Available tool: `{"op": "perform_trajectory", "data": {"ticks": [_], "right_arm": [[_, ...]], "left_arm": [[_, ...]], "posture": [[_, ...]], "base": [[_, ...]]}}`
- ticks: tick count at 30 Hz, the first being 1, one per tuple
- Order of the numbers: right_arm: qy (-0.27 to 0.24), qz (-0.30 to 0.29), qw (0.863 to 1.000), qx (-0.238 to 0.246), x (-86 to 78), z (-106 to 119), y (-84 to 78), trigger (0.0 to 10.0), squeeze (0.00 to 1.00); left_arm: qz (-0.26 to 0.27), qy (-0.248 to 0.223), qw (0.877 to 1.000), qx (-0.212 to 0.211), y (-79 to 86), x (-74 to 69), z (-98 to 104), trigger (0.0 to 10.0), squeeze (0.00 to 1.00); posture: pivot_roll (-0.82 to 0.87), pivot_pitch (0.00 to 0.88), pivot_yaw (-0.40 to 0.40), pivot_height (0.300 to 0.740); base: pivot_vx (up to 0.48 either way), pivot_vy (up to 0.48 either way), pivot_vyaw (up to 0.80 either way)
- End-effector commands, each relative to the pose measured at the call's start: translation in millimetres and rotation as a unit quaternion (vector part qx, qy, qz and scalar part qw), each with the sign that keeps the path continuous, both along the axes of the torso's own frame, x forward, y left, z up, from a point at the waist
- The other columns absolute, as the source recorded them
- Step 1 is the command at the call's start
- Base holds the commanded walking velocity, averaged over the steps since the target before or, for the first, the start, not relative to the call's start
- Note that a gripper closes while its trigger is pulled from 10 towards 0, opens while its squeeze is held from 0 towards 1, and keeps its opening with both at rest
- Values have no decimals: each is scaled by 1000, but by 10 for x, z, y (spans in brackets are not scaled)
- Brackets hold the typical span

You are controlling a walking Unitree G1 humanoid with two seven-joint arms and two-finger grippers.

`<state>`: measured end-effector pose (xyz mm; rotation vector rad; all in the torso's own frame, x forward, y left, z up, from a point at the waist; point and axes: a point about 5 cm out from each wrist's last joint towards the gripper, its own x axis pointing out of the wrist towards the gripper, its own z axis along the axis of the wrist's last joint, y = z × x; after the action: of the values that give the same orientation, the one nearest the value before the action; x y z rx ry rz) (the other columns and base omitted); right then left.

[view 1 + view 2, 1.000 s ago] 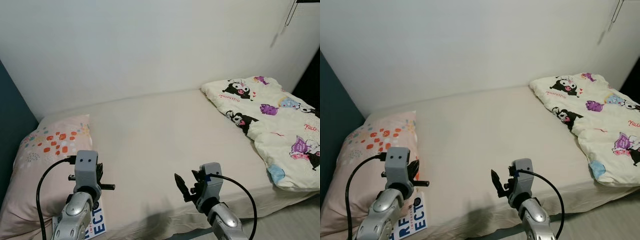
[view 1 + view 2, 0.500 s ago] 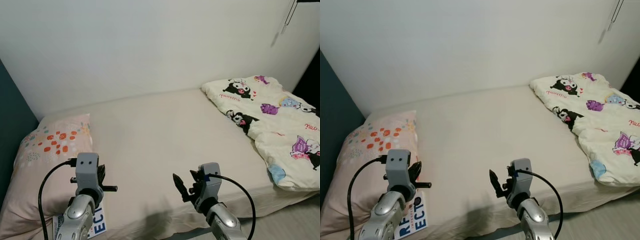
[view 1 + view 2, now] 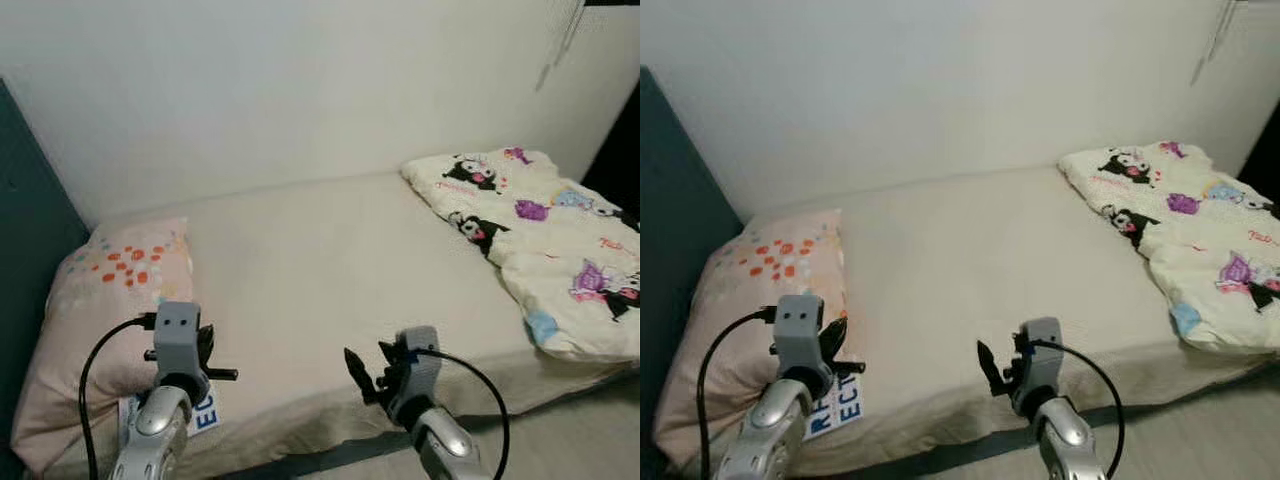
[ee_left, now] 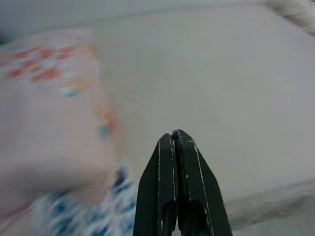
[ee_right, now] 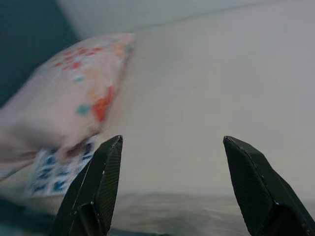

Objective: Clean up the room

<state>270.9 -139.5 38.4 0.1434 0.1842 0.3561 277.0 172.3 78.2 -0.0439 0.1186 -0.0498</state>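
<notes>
My left gripper (image 4: 176,140) hangs above the near left edge of the wide cream-sheeted bed (image 3: 330,270), its two black fingers pressed flat together with nothing between them. Just beneath and slightly ahead of it lies the white card with bold blue letters (image 3: 840,410), flat on the sheet at the bed's near edge, partly tucked under the front corner of the pale pink pillow with orange and red dots (image 3: 115,290). The card's long axis runs roughly from the pillow toward the bed's front edge, tilted a little, its lettering reading sideways to me. My right gripper (image 5: 172,182) is held over the near middle of the bed, fingers spread wide and empty; through it the card (image 5: 59,169) lies well off to my left, beside the pillow (image 5: 74,93). At the far right of the bed lies a rumpled cream quilt printed with black and purple cartoon figures (image 3: 530,240), well apart from both grippers.
</notes>
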Motion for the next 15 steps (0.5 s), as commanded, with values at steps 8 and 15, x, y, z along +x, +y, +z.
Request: {"op": "perform_trajectory", "data": {"ticks": [8,15], "right_arm": [[8,1,1000,8,-27,-29,28,10000,0],[9,0,1000,11,-43,-41,48,10000,0]], "left_arm": [[-3,9,1000,9,35,-57,-34,10000,0],[-6,8,1000,11,50,-51,-20,10000,0]], "posture": [[-3,76,17,740],[-1,76,22,740]], "base": [[-325,0,0],[-304,0,0]]}}
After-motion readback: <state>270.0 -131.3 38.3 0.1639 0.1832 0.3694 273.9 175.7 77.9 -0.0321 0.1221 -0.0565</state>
